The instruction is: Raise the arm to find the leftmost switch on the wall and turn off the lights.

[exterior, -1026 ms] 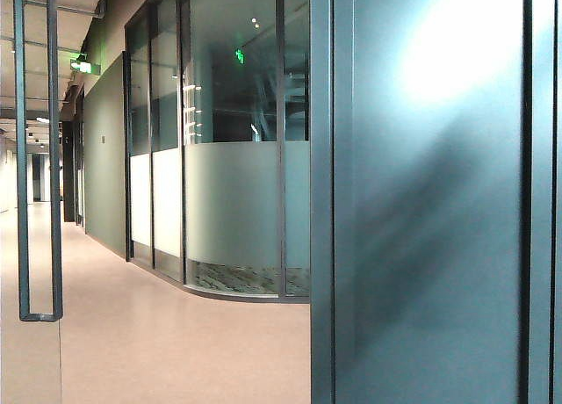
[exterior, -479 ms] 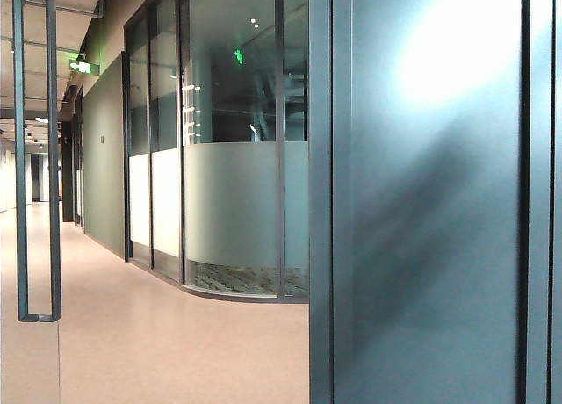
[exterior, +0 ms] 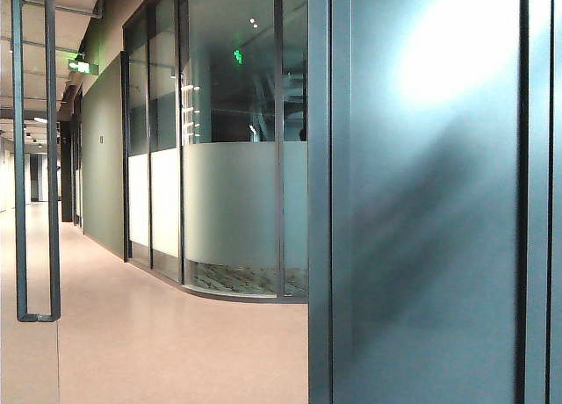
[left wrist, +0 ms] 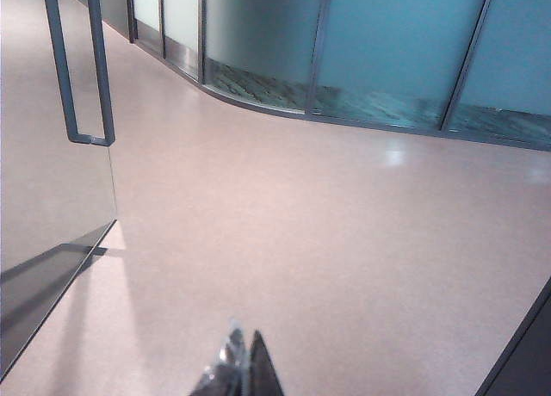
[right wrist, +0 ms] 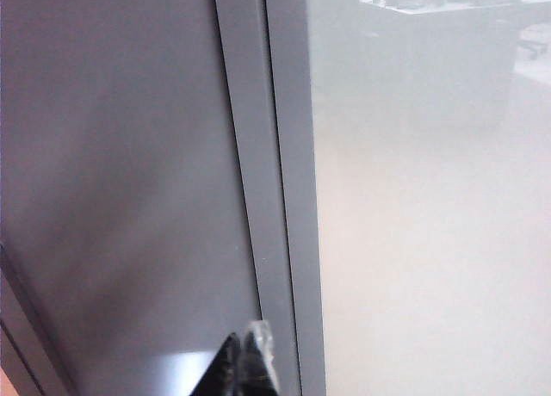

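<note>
No wall switch shows in any view, so finding and pressing it is all still ahead. My left gripper hangs over bare corridor floor, jaws together; my right gripper, also closed, points at the grey frame post beside the frosted glass panel.

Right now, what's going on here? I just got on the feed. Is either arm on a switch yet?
Not yet. No wall switch shows in any view. The left gripper points at bare corridor floor beside a glass door's long handle, its fingers closed together and holding nothing. The right gripper, also closed and empty, sits close to a grey metal frame post beside a frosted glass panel. Neither arm appears in the exterior view.
</note>
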`<state>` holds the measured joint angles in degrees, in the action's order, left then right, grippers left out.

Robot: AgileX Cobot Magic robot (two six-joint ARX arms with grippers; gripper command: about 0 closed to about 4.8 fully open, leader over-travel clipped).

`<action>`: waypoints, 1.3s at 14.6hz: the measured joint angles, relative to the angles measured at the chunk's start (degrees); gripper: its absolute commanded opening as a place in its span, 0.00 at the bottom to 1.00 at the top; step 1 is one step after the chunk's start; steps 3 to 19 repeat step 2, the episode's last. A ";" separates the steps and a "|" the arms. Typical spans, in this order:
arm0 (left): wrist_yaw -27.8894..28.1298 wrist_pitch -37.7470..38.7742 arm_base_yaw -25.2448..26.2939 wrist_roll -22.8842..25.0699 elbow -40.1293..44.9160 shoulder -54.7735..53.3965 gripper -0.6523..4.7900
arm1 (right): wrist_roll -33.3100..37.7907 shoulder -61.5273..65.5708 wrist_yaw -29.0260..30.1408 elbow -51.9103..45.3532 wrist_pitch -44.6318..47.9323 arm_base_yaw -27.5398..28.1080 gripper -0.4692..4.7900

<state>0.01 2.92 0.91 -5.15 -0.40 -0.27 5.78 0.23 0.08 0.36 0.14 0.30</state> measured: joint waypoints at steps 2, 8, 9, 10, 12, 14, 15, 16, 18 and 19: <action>0.00 0.00 0.00 0.00 0.00 0.02 0.11 | 0.00 0.00 0.00 0.00 -0.02 0.00 0.09; 0.00 0.00 0.00 0.00 0.00 0.02 0.11 | 0.00 0.00 0.00 0.00 -0.02 0.00 0.09; 0.00 0.00 0.00 0.00 0.00 0.02 0.11 | 0.00 0.00 0.00 0.00 -0.02 0.00 0.09; 0.00 0.00 0.00 0.00 0.00 0.02 0.11 | 0.00 0.00 0.00 0.00 -0.02 0.00 0.09; 0.00 0.00 0.00 0.00 0.00 0.02 0.11 | 0.00 0.00 0.00 0.00 -0.02 0.00 0.09; 0.00 0.00 0.00 0.00 0.00 0.02 0.11 | 0.00 0.00 0.00 0.00 -0.02 0.00 0.09; 0.00 0.00 0.00 0.00 0.00 0.02 0.11 | 0.00 0.00 0.00 0.00 -0.02 0.00 0.09; 0.00 0.00 0.00 0.00 0.00 0.02 0.11 | 0.00 0.00 0.00 0.00 -0.02 0.00 0.09; 0.00 0.00 0.00 0.00 0.00 0.02 0.11 | 0.00 0.00 0.00 0.00 -0.02 0.00 0.09; 0.00 0.00 0.00 0.00 0.00 0.02 0.11 | 0.00 0.00 0.00 0.00 -0.02 0.00 0.09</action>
